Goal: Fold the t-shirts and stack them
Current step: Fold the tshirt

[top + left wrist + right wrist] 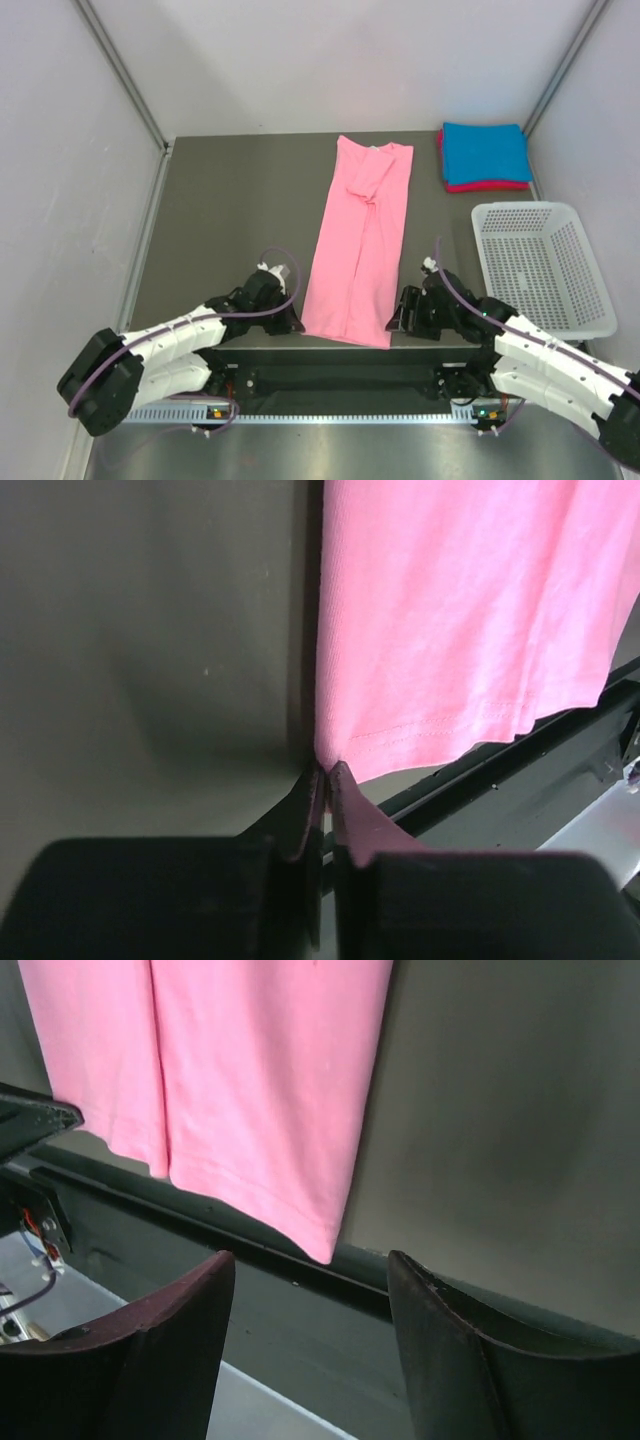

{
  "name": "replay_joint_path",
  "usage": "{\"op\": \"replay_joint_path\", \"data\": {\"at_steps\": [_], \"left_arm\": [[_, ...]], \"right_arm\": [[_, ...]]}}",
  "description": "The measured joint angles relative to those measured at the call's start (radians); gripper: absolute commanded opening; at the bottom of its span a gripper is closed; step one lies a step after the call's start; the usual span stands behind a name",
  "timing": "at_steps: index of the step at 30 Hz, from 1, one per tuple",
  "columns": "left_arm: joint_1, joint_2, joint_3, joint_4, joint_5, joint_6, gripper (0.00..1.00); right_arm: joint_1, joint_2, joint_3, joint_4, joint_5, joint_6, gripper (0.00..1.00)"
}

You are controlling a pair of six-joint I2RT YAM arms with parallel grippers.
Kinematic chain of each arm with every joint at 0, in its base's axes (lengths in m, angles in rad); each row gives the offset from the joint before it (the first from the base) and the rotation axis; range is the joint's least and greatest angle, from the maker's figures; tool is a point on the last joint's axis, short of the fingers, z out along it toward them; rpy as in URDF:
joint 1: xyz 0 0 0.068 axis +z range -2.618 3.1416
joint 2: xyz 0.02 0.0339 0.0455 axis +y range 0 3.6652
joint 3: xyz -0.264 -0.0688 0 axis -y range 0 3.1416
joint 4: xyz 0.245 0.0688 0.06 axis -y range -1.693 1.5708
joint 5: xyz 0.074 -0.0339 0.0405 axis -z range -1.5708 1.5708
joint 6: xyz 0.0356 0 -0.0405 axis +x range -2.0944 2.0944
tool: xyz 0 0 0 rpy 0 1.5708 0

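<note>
Pink t-shirt lies flat in the middle of the table, folded in from both sides into one long strip. The collar end is far from me and the hem sits at the near table edge. One sleeve is folded in over the far end.

Left gripper is down at the near left corner of the hem. In my left wrist view the left gripper has its jaws pinched nearly together with only a thin slit between them. The corner of the pink t-shirt runs right into the tips, so I read it as a pinch on that corner.

Right gripper is at the near right corner of the hem. In my right wrist view the right gripper has its jaws wide apart. The corner of the pink t-shirt points down toward the gap between them, and neither finger touches the cloth.

Blue t-shirt is folded and stacked on the magenta-red t-shirt in the far right corner of the table. Only a thin red edge shows beneath the blue.

White basket stands on the right side, nearer me than that stack and well apart from the pink strip.
</note>
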Motion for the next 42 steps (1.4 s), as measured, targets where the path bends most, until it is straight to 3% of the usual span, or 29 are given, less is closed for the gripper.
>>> {"op": "replay_joint_path", "data": {"at_steps": [7,17,33,39,42], "left_arm": [[-0.059,-0.067,-0.02,0.001,-0.017,-0.047,0.0],[-0.241,-0.106,-0.06,0.001,-0.107,-0.178,0.0],[-0.296,-0.106,-0.06,0.0,-0.18,-0.251,0.0],[-0.299,-0.106,-0.06,0.0,-0.184,-0.254,0.0],[-0.299,-0.106,-0.059,-0.002,-0.184,-0.255,0.0]], "right_arm": [[0.167,0.03,-0.006,0.005,0.093,0.117,0.62],[0.258,0.07,-0.046,0.011,0.182,0.231,0.56],[0.376,-0.031,-0.151,0.018,0.253,0.417,0.47],[0.409,-0.029,-0.15,0.025,0.279,0.449,0.3],[0.428,-0.027,-0.147,0.026,0.301,0.457,0.15]]}}
